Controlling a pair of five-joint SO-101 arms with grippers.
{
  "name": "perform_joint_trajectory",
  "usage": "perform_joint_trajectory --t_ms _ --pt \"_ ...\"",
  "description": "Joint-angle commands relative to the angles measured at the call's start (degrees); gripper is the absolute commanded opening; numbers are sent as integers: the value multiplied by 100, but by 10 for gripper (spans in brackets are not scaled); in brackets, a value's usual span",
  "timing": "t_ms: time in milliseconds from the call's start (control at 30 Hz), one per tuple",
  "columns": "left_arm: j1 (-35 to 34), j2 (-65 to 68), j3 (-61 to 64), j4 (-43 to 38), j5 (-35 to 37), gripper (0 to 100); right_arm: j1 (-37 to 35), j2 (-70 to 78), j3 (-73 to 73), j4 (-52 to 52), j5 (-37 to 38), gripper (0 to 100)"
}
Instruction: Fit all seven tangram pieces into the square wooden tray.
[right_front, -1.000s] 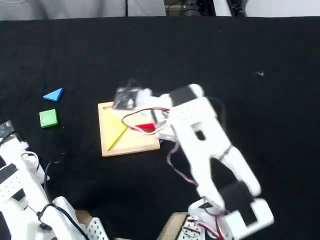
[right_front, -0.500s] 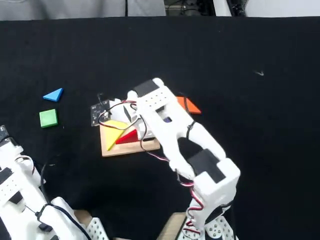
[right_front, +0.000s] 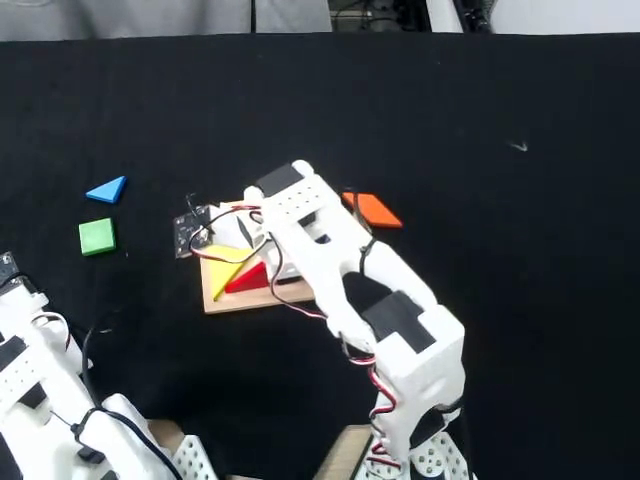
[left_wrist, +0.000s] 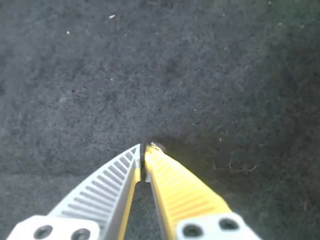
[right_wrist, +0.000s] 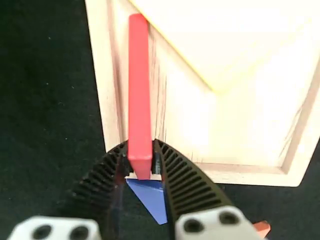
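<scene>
Change: over the last 1 s the right arm (right_front: 400, 330) has swung across the tray (right_front: 215, 298) toward its left side. It took the red piece (right_front: 250, 276) from the tray's right part to its near-left part. The orange piece (right_front: 372, 208), covered by the arm before, now lies in the open.
Worktop: black cloth (right_front: 520, 250) covers it from edge to edge, flecked with lint in the left wrist view.
Room: pale strip past the far edge, crossed by dark cables (right_front: 340, 12).
Right pincer (right_wrist: 139, 152): clamped on 1 end of the red piece, which stands on edge inside the tray, just beside and parallel to a rim wall.
Left pincer (left_wrist: 143, 149): fingers together, tips meeting, nothing between them, over bare cloth.
Yellow triangle (right_front: 224, 266): flat in the tray.
Dark blue triangle (right_wrist: 150, 197): on the cloth under the right pincer, outside the tray.
Left of tray: light blue triangle (right_front: 106, 190) and green square (right_front: 97, 236), near each other, well apart from the tray.
</scene>
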Motion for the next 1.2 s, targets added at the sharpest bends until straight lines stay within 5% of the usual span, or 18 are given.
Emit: perform_joint_trajectory --t_ms 0,467,667,1167 --pt "13 -97 -48 -79 -53 34 -220 -4 -198 -105 -70 11" --pt "13 -97 -48 -79 -53 34 -325 -4 -207 -299 -985 15" --pt "13 -97 -48 -79 -53 34 -325 -13 -189 -273 -1415 116" --pt "13 -97 -48 -79 -53 34 -290 -505 -180 -229 -1424 118"
